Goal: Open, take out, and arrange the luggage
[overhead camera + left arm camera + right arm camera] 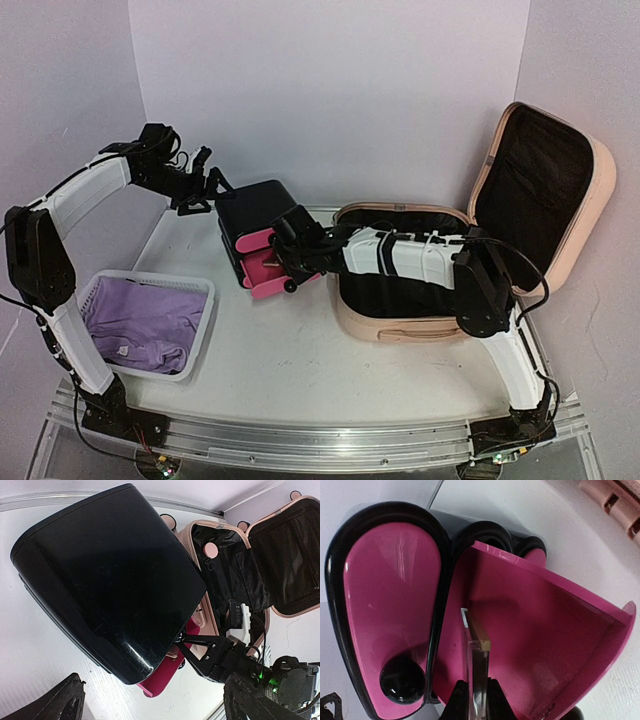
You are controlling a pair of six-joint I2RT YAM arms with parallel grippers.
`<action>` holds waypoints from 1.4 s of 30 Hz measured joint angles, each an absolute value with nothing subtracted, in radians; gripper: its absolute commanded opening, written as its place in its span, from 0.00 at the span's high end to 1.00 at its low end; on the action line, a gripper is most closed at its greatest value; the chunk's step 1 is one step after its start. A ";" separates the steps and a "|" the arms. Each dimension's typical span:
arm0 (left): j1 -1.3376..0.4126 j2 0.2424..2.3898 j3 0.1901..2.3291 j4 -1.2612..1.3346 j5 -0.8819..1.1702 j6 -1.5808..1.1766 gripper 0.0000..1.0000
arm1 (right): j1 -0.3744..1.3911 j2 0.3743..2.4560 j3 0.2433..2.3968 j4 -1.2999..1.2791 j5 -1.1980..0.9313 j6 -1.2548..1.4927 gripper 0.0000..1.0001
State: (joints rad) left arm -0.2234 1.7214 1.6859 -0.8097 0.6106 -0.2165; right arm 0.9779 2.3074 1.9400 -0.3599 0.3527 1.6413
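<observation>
The luggage [400, 325], a large peach-pink suitcase, lies open at the right with its lid [590, 200] raised and its black lining showing [235, 575]. Left of it stands a small black drawer box [255, 205] with pink fronts [385, 595]. One pink drawer [545, 630] is pulled out of it. My right gripper [476, 700] reaches across the suitcase and is shut on a thin brown thing with a clear side [477, 655] standing in that drawer. My left gripper [205, 180] hangs open above and behind the box [100, 570], touching nothing.
A white mesh basket [195, 285] holding purple cloth [140, 320] sits at the front left. White walls close in the table on the back and both sides. A metal rail [300, 440] runs along the near edge.
</observation>
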 measured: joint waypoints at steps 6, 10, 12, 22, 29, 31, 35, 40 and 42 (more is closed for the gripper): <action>-0.223 1.721 1.686 -0.810 0.611 -0.217 0.03 | 0.978 2.318 1.947 -0.355 0.333 1.612 0.51; -0.223 1.721 1.686 -0.810 0.611 -0.217 0.03 | 0.978 2.301 1.912 -0.318 0.306 1.541 0.43; -0.223 1.721 1.686 -0.810 0.611 -0.217 0.03 | 0.978 2.275 1.879 -0.317 0.292 1.500 0.43; -0.223 1.721 1.686 -0.809 0.611 -0.217 0.03 | 0.978 2.075 1.748 -0.356 0.190 1.112 0.19; -0.223 1.721 1.680 -0.809 0.611 -0.217 0.03 | 0.978 1.930 1.656 -0.482 0.075 0.674 0.02; -0.223 1.721 1.679 -0.809 0.611 -0.217 0.03 | 0.979 1.931 1.649 -0.530 0.032 0.578 0.02; -0.223 1.721 1.679 -0.805 0.611 -0.217 0.02 | 0.986 1.972 1.651 -0.615 -0.001 0.441 0.02; -0.223 1.721 1.678 -0.802 0.611 -0.217 0.02 | 0.997 2.086 1.687 -0.627 0.007 0.332 0.02; -0.223 1.721 1.678 -0.802 0.611 -0.217 0.02 | 1.006 2.114 1.702 -0.608 0.017 0.309 0.02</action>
State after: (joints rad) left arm -0.2234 1.7214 1.6783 -0.8024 0.6109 -0.2173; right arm 1.0061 2.1143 1.7016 -0.6079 0.0174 0.3092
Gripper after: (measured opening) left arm 0.975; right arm 0.983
